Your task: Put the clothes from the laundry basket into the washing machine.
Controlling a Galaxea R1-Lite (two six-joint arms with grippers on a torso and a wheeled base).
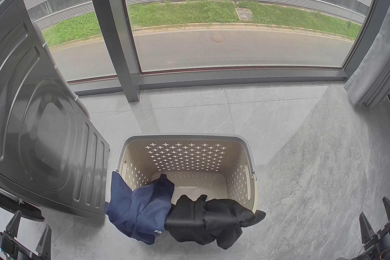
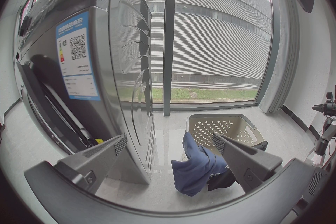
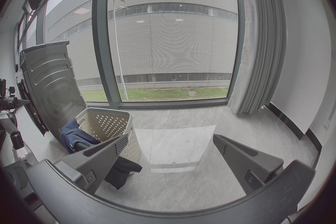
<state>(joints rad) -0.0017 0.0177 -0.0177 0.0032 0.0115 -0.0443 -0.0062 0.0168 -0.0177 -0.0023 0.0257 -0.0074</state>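
Nearest me, my left gripper [image 2: 168, 139] and right gripper [image 3: 168, 138] stand spread, empty. Blue garment [image 1: 140, 208] and black garment [image 1: 211, 224] drape side by side over the basket [image 1: 185, 137]'s near rim (ends hanging my way), beside the washing machine [image 1: 44, 143].

The laundry basket [image 1: 185, 137] stands on the floor [image 1: 308, 159], just right of the washing machine [image 1: 44, 143]. Two garments hang over its near rim, touching each other: the left garment [image 1: 140, 208] at the corner nearest the machine, the right garment [image 1: 207, 220] beside it. The window [image 1: 243, 41] lies behind the basket, and the curtain [image 1: 371, 74] is at far right.
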